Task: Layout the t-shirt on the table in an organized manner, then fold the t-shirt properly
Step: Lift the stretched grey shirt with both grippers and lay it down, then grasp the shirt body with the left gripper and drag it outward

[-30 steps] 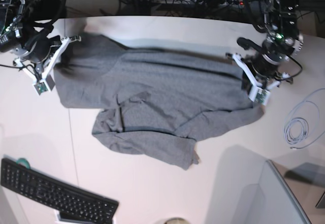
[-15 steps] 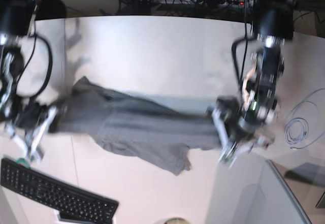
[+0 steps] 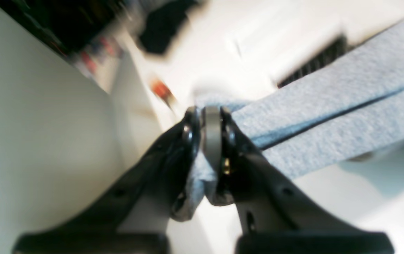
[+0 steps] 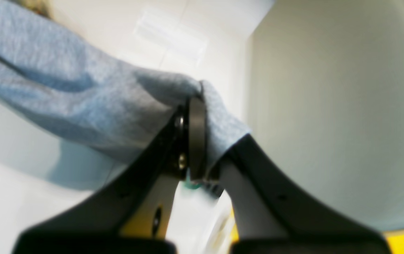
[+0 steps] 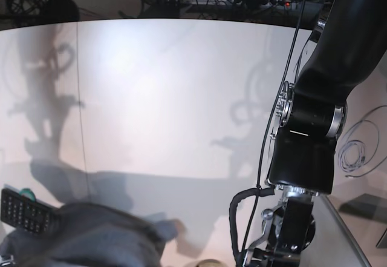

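My left hand (image 3: 210, 116) and right hand (image 4: 195, 106) each clamp the t-shirt (image 3: 329, 116), lifted above the counter (image 5: 169, 97).

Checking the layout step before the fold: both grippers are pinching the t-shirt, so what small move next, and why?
Probably carry it back over the table and lower it. The left gripper and right gripper each clamp the t-shirt, which hangs bunched at the near edge, half covering the keyboard.
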Controlling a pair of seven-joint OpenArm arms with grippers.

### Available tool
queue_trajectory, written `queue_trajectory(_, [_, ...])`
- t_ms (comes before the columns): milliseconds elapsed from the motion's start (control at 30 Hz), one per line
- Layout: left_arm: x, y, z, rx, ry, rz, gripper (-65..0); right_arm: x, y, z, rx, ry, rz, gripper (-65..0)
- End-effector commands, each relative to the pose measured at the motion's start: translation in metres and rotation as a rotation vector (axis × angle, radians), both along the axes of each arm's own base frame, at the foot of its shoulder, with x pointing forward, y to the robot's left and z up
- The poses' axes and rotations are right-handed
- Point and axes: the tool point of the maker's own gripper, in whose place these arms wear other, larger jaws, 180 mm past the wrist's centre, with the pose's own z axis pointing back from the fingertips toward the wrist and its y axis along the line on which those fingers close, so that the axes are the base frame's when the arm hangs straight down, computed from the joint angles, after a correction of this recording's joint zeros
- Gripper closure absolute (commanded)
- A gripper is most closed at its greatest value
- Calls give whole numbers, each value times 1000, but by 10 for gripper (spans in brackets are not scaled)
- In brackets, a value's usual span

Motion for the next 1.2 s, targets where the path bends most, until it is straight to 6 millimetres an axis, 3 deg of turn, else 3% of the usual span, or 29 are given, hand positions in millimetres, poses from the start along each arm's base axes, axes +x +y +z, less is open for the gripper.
queue_trajectory(0, [-5,2,20,-15,-42,10,0,-5,-5,19,-32,-49,-7,-2])
queue_trajectory(67, [-20,10,-1,-2,5,40,0,-18,-14,-1,-42,9,-39,-2])
queue_trajectory(167, [-53,20,-49,11,69,54,0,-44,-25,-56,21,116,-91,-2])
queue_trajectory(267, [-96,40,-120,71,178,90,0,-84,-33,-125,110,241,-151,-2])
queue_trajectory(333, [-129,51,-179,129,295,115,0,-113,-28,-175,193,336,-185,-2])
queue_trajectory(500, [-205,71,-296,190,512,130,0,-177,0,-289,386,535,-220,-2])
queue_trajectory(600, [-231,87,-341,116,610,195,0,-203,7,-331,463,605,-252,-2])
queue_trajectory(733, [-250,113,-365,52,660,276,0,-229,7,-356,484,673,-278,-2])
queue_trajectory(967, [-267,117,-374,42,693,296,0,-244,9,-365,484,708,-287,-2])
queue_trajectory(1167, [-263,117,-367,40,671,296,0,-249,18,-365,499,710,-280,-2])
